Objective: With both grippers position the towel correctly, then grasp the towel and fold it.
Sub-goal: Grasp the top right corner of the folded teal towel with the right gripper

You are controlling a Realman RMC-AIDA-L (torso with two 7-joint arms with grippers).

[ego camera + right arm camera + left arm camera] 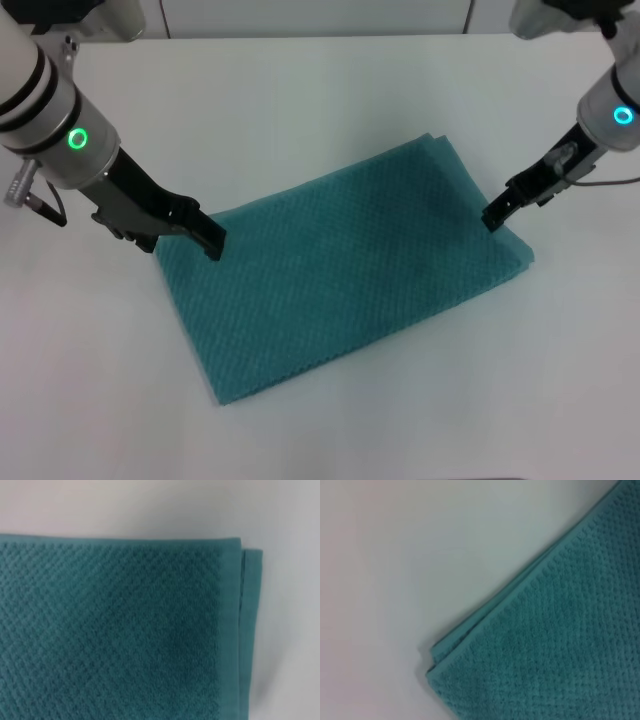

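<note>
My left gripper (212,243) is above the towel's left corner, fingers open; it pinches no cloth. The towel (350,265) lies askew mid-table (300,110). My right gripper (493,217), also open, is above its right edge. I judge positioning underway; squaring comes next.

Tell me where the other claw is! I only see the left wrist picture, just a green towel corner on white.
Observer: In the head view, the right gripper is at the opposite short edge of the towel, on the robot's right.
Operator: And my left claw?
Observer: The left gripper is at the towel's far left corner.
Operator: Is the towel straight?
Observer: No. It lies flat but slanted across the white table.
</note>
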